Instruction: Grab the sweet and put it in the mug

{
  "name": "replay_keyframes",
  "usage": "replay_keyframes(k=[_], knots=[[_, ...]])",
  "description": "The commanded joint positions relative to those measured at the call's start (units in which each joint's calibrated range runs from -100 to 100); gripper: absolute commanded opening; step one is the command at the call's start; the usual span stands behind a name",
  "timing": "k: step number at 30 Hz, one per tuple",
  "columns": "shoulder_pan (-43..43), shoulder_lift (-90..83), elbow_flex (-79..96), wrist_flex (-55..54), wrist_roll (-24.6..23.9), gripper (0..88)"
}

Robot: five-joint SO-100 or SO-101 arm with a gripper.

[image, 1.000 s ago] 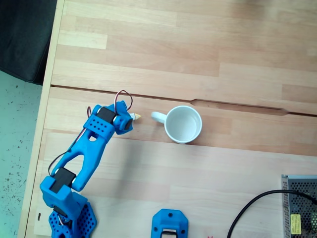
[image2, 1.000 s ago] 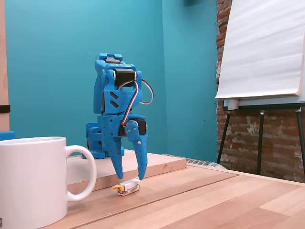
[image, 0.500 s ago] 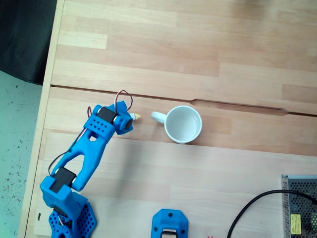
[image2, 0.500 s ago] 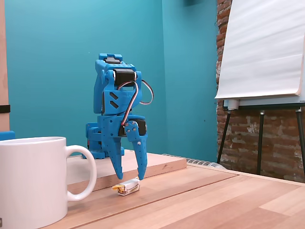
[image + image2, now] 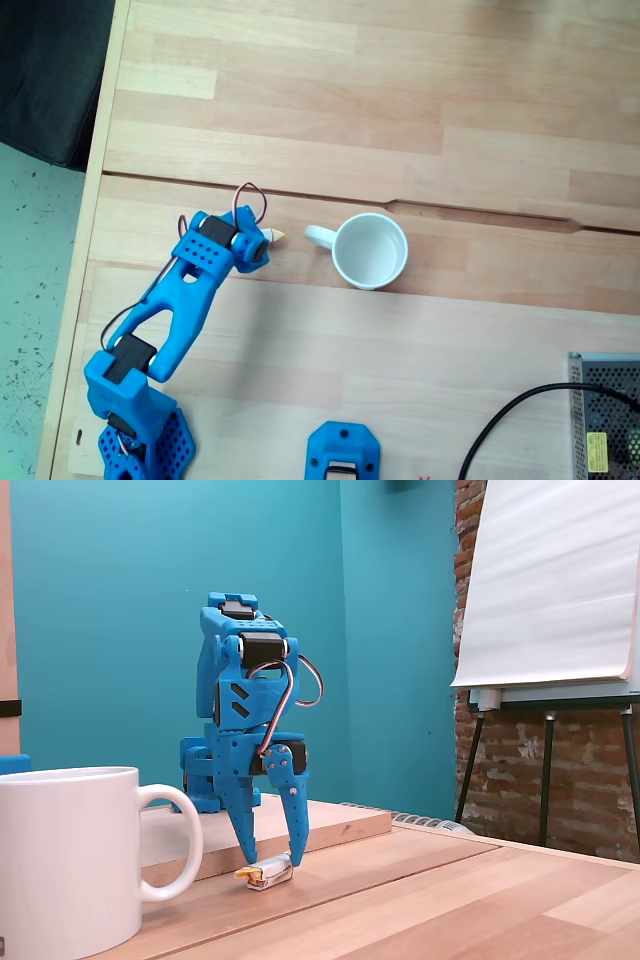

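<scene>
The sweet (image 5: 268,872) lies on the wooden table, a small white wrapped candy with yellow-orange twisted ends; in a fixed view from above one pointed end (image 5: 277,236) pokes out past the arm. My blue gripper (image 5: 272,859) points straight down over it, open, one fingertip on each side of the sweet and close to the table. From above, the gripper (image 5: 258,243) sits just left of the mug's handle. The white mug (image 5: 370,250) stands upright with nothing inside; it also fills the near left corner (image 5: 70,860) of the side view.
A second blue printed part (image 5: 342,452) sits at the bottom edge. A metal mesh box (image 5: 605,415) with a black cable (image 5: 500,430) is at the bottom right. The table's left edge (image 5: 95,200) runs beside the arm. A raised wooden board (image 5: 330,825) lies behind the gripper.
The gripper has dropped a little toward the table, so its fingertips now straddle the sweet lower down. The sweet and mug have not moved.
</scene>
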Motion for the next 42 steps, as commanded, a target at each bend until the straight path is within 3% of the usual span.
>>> replay_keyframes(k=[1, 26, 34, 42], knots=[[0.19, -0.60, -2.99, 0.48, 0.20, 18.0], [0.19, 5.60, -13.07, 8.71, 0.10, 17.6], [0.26, 5.60, -13.07, 8.71, 0.15, 5.6], [0.19, 5.60, -12.98, 8.71, 0.15, 3.1]])
